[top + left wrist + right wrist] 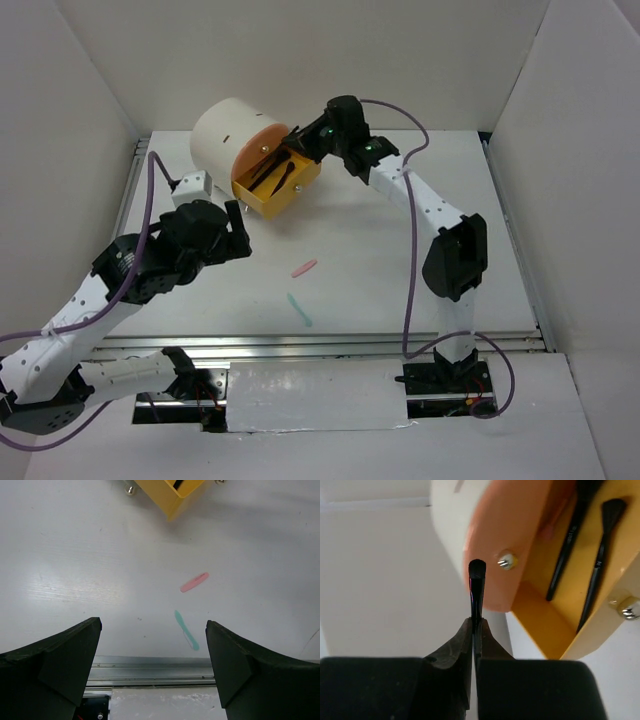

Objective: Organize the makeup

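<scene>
The right pincer [476, 625] is fully closed on the handle of a thin black brush [476, 591]. The brush is in line with the fingers, and its bristle end points straight away from the pincer. That end is close before the orange front [515, 535] of the box [222, 132], just beside a silver knob [506, 561]. Whether it touches the front, I cannot tell.

The yellow drawer [545, 617] is pulled out of the box. In it lie two black pieces [596, 567] side by side, nearly parallel, with their long axis along the drawer. One has a flared tip, which points along the box's front.

The left pincer [154, 627] is wide open, holds nothing and hangs above the table [75, 570]. Under it lie the pink stick [194, 582] and the teal stick [186, 630], near each other but not touching. In the top view the pink one slants from lower left to upper right. The teal one, nearer to the arm bases, runs from upper left to lower right. Both are well apart from the drawer.
</scene>
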{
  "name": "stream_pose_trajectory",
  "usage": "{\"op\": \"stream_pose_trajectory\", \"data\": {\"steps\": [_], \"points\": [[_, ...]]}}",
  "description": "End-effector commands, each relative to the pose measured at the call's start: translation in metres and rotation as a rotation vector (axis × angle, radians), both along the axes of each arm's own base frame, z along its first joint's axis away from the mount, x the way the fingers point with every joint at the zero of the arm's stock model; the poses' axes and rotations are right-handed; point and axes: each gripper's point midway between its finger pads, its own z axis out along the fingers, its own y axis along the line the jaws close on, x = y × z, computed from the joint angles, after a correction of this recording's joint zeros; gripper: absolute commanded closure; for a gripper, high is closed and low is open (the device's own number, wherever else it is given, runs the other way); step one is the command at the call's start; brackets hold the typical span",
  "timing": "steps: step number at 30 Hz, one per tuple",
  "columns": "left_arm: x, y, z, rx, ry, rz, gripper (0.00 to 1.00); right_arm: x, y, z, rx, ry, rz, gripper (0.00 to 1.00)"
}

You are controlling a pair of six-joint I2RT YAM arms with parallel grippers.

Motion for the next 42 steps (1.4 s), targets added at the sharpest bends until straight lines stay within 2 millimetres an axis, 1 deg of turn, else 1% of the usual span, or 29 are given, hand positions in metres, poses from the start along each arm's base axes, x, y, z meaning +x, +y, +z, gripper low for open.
{"op": "stream_pose_trajectory", "data": {"steps": [1,4,5,9,11,12,13,14,15,17,18,19,20,21,22,23,24,25,26,27,28,29,30,31,32,35,37,38,42], "points": [[-0.003,0.013,0.018,-0.059,-0.058,0.055,0.0,0.019,0.0,-0.008,0.035,0.054,-0.09,0.99],[-0.004,0.008,0.021,-0.076,-0.088,0.005,0.01,0.02,0.001,-0.018,0.019,0.061,-0.083,0.93],[-0.003,0.007,0.019,-0.07,-0.089,-0.007,0.01,0.019,0.004,-0.017,0.025,0.048,-0.069,0.88],[0.002,0.001,0.02,-0.044,-0.095,-0.038,0.0,0.019,0.009,-0.014,0.04,0.015,-0.041,0.58],[0.006,-0.004,0.018,-0.023,-0.083,-0.054,0.0,0.022,0.01,-0.005,0.038,-0.008,-0.037,0.42],[0.009,-0.007,0.016,0.006,-0.074,-0.07,0.01,0.023,0.011,-0.008,0.021,-0.009,-0.029,0.33],[0.01,-0.012,0.015,0.013,-0.068,-0.094,0.0,0.024,0.011,0.003,0.026,-0.03,-0.025,0.19],[0.013,-0.016,0.014,0.027,-0.068,-0.114,0.01,0.023,0.01,0.003,0.009,-0.036,-0.02,0.11],[0.018,-0.022,0.008,0.075,-0.055,-0.149,0.01,0.022,0.007,0.009,0.008,-0.042,-0.024,0.08],[0.027,-0.038,0.01,0.095,-0.061,-0.219,0.01,0.02,-0.003,0.01,0.001,-0.043,-0.037,0.08],[0.036,-0.048,0.001,0.158,-0.043,-0.27,0.01,0.014,-0.014,0.033,0.016,-0.088,-0.05,0.08],[0.045,-0.058,0.006,0.159,-0.061,-0.287,0.01,0.016,-0.032,0.024,-0.012,-0.077,-0.094,0.09],[0.05,-0.069,0.004,0.165,-0.057,-0.325,0.06,0.013,-0.047,0.027,-0.043,-0.1,-0.12,0.1],[0.062,-0.083,-0.009,0.231,-0.037,-0.392,0.13,-0.005,-0.071,0.036,-0.063,-0.114,-0.159,0.11],[0.074,-0.098,-0.004,0.223,-0.074,-0.429,0.35,-0.003,-0.107,0.038,-0.099,-0.126,-0.26,0.13],[0.081,-0.109,-0.007,0.247,-0.082,-0.485,0.54,-0.028,-0.135,0.076,-0.088,-0.214,-0.301,0.16],[0.094,-0.121,-0.025,0.28,-0.051,-0.492,0.73,-0.035,-0.157,0.041,-0.14,-0.163,-0.337,0.34],[0.108,-0.125,-0.023,0.291,-0.061,-0.48,1.0,-0.045,-0.179,0.04,-0.149,-0.17,-0.378,0.5],[0.117,-0.131,-0.029,0.312,-0.057,-0.482,1.0,-0.049,-0.216,0.038,-0.167,-0.168,-0.455,0.66],[0.133,-0.137,-0.053,0.383,-0.017,-0.488,1.0,-0.074,-0.24,0.039,-0.17,-0.176,-0.498,0.82],[0.145,-0.14,-0.054,0.408,-0.02,-0.474,1.0,-0.085,-0.256,0.04,-0.194,-0.186,-0.524,1.0],[0.151,-0.14,-0.064,0.453,0.0,-0.48,1.0,-0.105,-0.28,0.055,-0.203,-0.22,-0.571,1.0],[0.162,-0.144,-0.088,0.506,0.042,-0.477,1.0,-0.115,-0.287,0.05,-0.228,-0.218,-0.575,1.0],[0.172,-0.145,-0.09,0.525,0.036,-0.465,1.0,-0.125,-0.291,0.053,-0.263,-0.24,-0.572,1.0],[0.181,-0.147,-0.111,0.571,0.064,-0.469,1.0,-0.143,-0.293,0.061,-0.263,-0.268,-0.563,1.0],[0.206,-0.144,-0.117,0.619,0.054,-0.436,1.0,-0.17,-0.29,0.066,-0.256,-0.305,-0.517,1.0],[0.225,-0.14,-0.125,0.663,0.06,-0.398,1.0,-0.18,-0.284,0.057,-0.251,-0.306,-0.474,1.0],[0.23,-0.139,-0.137,0.699,0.077,-0.401,1.0,-0.187,-0.282,0.053,-0.247,-0.313,-0.462,1.0],[0.252,-0.126,-0.134,0.77,0.063,-0.338,1.0,-0.198,-0.274,0.049,-0.252,-0.32,-0.407,1.0]]}}
